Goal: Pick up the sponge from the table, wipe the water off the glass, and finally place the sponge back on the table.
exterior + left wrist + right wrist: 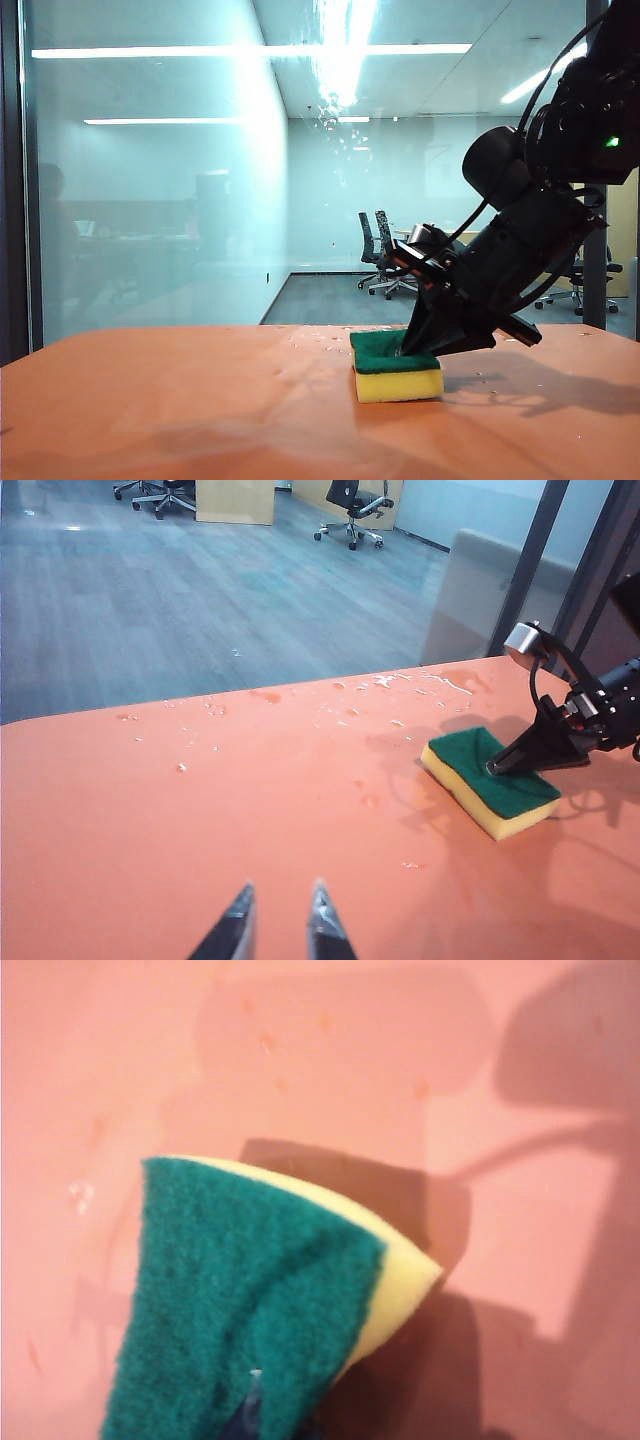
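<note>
The right gripper (412, 350) has its fingers pressed down into the green scouring top of the sponge (396, 366), near its middle. The jaws are drawn together, and the right wrist view shows the green layer creased and bunched between them, so they look clamped on the sponge. The sponge sits on the orange desk (180, 410), yellow foam down, not yet lifted.

The left gripper (279, 920) hangs over bare desk well away from the sponge, fingers apart and holding nothing.

To do the pickup well, I judge the grip should be checked before any fast motion: foam compresses, and a pinch in the top layer may let the block swing or tear free. A slow straight lift, keeping the sponge level, then turning a broad face toward the glass (150, 180) beyond the gripper, seems the safest course.

Water (335, 105) shows as bright streaks and droplets high on the glass, above the gripper; more drops lie on the desk beyond the sponge.

The fingertips are buried in the scouring layer, so how deep they bite cannot be made out. The right wrist view cuts off most of the sponge, and reflections on the glass make the extent of the wet patch hard to judge.
</note>
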Action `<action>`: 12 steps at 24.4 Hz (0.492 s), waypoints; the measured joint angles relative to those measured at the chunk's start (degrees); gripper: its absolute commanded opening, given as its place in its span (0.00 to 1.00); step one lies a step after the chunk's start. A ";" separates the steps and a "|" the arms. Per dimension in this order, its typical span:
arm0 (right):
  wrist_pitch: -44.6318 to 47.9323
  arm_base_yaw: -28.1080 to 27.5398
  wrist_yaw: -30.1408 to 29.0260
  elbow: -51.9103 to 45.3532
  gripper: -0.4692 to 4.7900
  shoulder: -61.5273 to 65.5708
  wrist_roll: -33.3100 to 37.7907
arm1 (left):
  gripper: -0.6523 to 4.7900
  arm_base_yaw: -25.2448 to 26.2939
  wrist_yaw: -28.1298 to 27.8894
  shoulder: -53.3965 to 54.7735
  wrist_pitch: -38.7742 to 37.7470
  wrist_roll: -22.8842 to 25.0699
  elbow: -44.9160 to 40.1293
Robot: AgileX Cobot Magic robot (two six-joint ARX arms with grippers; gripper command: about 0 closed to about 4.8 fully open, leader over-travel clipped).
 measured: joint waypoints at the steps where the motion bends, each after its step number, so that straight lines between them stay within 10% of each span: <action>1: 0.42 0.00 0.00 -0.02 0.07 0.00 -0.09 | 0.25 0.00 0.00 0.00 0.00 0.00 0.00; 12: 5.40 -1.36 4.72 0.07 0.07 -1.62 -4.76 | 0.25 0.00 -0.04 0.00 -0.02 0.00 0.00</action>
